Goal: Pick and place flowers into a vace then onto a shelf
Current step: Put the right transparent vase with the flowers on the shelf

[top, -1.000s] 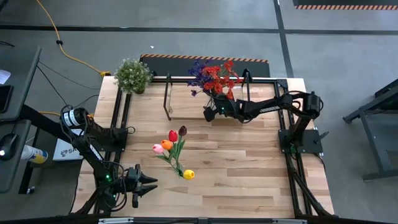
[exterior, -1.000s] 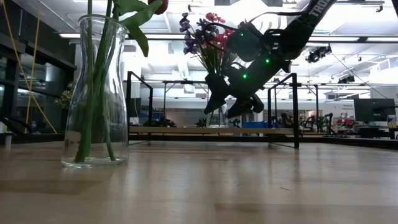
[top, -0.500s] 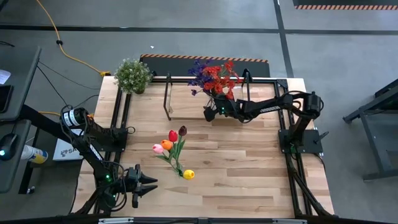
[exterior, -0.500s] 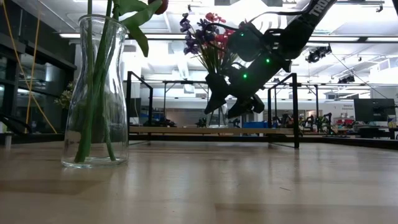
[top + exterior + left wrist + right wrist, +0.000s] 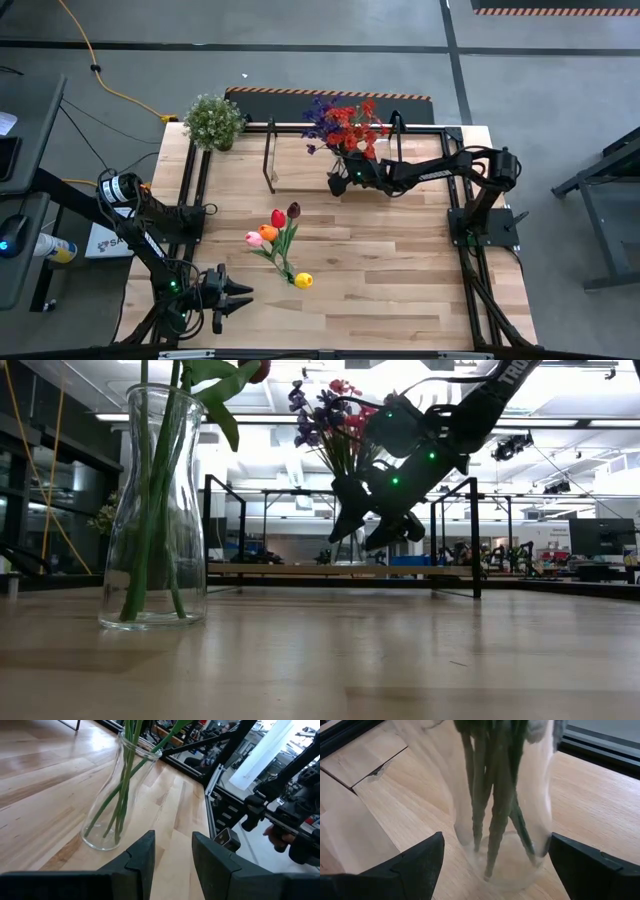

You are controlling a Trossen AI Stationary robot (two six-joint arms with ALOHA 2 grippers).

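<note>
A clear glass vase (image 5: 500,835) holding red and purple flowers (image 5: 345,125) stands on the shelf (image 5: 300,570) at the table's far side. My right gripper (image 5: 493,842) is open, with one finger on each side of the vase's lower body. It also shows in the high view (image 5: 338,182). A second glass vase (image 5: 150,510) with tulips (image 5: 275,225) stands upright on its base near the table's middle. A yellow tulip (image 5: 304,280) shows beside it. My left gripper (image 5: 173,840) waits open at the near left corner with nothing between its fingers. My right gripper comes at the vase slanting down from the table's right, its fingers level with the vase's lower body (image 5: 540,845). One finger (image 5: 420,862) stands clear of the glass. The other (image 5: 580,865) is right at the wall, and I cannot tell whether it touches.
A bushy potted plant (image 5: 214,120) stands at the far left corner. The shelf's black upright loops (image 5: 455,535) rise beside my right gripper. Bare plank tabletop (image 5: 400,270) lies between the tulip vase and the right edge.
</note>
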